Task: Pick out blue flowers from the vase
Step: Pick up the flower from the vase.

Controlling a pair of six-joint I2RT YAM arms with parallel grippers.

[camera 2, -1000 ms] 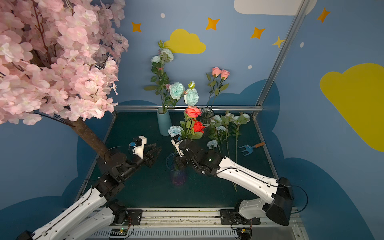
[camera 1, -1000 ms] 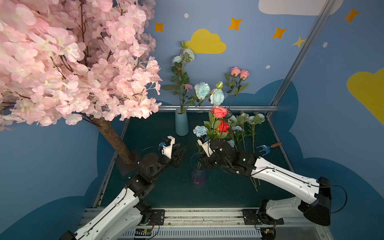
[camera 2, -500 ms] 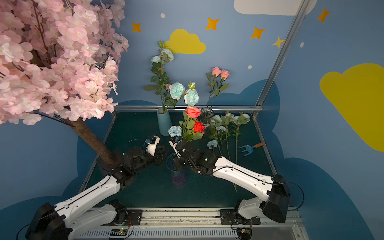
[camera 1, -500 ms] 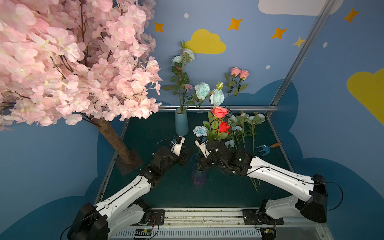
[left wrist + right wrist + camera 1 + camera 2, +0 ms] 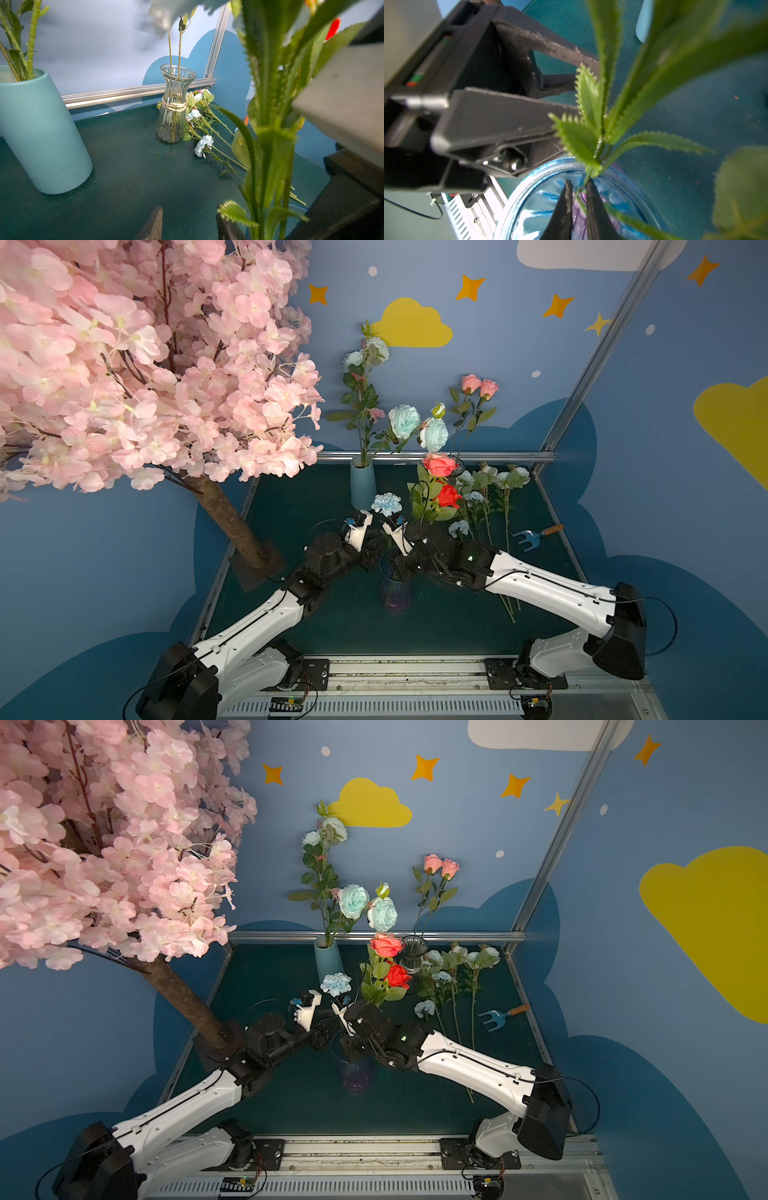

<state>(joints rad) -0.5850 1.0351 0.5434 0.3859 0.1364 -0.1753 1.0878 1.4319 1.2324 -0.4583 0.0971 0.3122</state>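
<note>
No words, brand names or numbers can be read anywhere in this scene. The only lettering is 1 short line of dark script on the pale band [image 5: 174,106] tied around the waist of the clear glass vase [image 5: 169,128], shown in the left wrist view. It is too small and blurred to make out.

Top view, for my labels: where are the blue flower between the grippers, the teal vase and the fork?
Blue flower [image 5: 386,504]: a top view, flower head.
Teal vase [image 5: 363,487]: a top view, side wall.
Fork [image 5: 525,539]: a top view, blue tines.
</note>
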